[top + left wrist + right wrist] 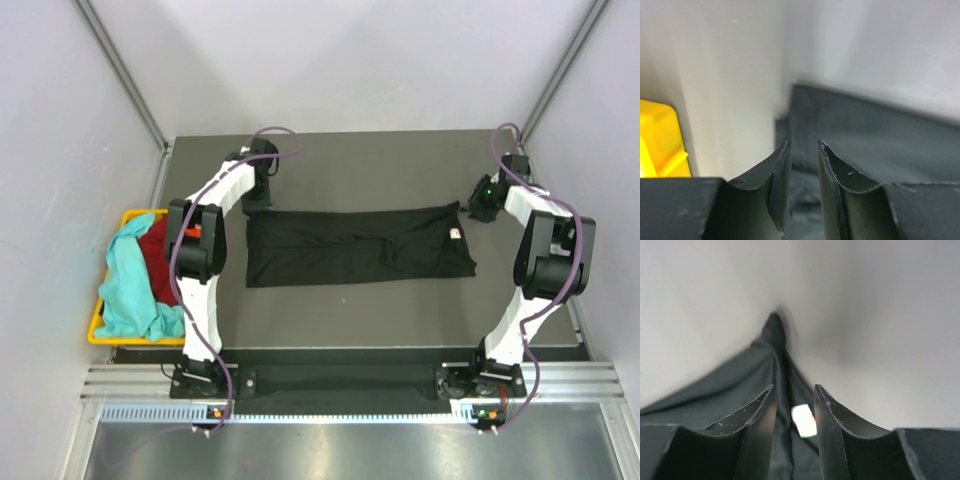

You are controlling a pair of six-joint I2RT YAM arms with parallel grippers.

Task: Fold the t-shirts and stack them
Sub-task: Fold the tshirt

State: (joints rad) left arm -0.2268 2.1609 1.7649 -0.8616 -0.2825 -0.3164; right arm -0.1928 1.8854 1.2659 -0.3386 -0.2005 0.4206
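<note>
The black t-shirt (350, 248) lies flat as a long folded strip across the middle of the table, with its white neck label (455, 233) near the right end. My left gripper (258, 200) is at the strip's far left corner, jaws a little apart; in the left wrist view (804, 144) black cloth (802, 197) shows beyond the gap. My right gripper (479, 207) is at the far right corner, open; in the right wrist view (794, 387) the label (804, 420) shows between the fingers over the black cloth (740, 380). A teal shirt (125, 285) and a red shirt (158, 255) lie in the basket. No orange shirt is in view.
The yellow plastic basket (95, 325) stands on the table at its left edge, beside the left arm; its corner shows in the left wrist view (657, 140). White walls close in at the back and both sides. The dark table mat (380, 170) extends behind the shirt.
</note>
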